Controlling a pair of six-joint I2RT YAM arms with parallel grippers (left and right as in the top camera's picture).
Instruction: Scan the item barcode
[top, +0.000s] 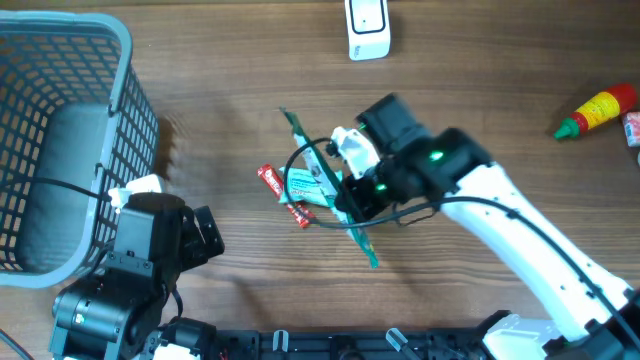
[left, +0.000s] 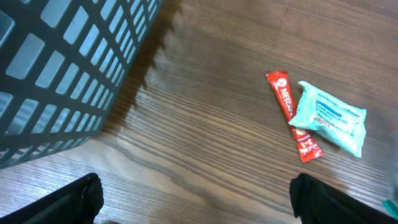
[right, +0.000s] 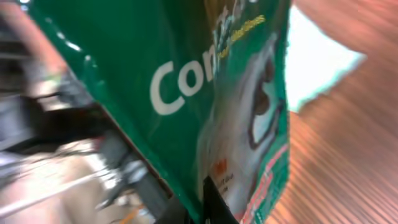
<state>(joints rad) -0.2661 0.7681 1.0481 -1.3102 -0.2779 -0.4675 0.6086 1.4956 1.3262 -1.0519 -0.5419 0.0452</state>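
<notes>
Green pouch (top: 366, 246), held on edge at mid-table, is clamped in the right hand (top: 345, 192). Just left of it on the table lie a teal packet (top: 306, 186) and a red stick (top: 272, 180). Nearer and further left, the left hand (top: 205, 236) has its fingers apart beside the grey basket (top: 122, 45), whose contents I cannot tell.

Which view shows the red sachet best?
The left wrist view: the red sachet lies close and sharp, lettering legible, a teal packet overlapping one edge. Overhead it is small and partly under that packet. The right wrist view misses it; a green pouch fills the frame.
</notes>
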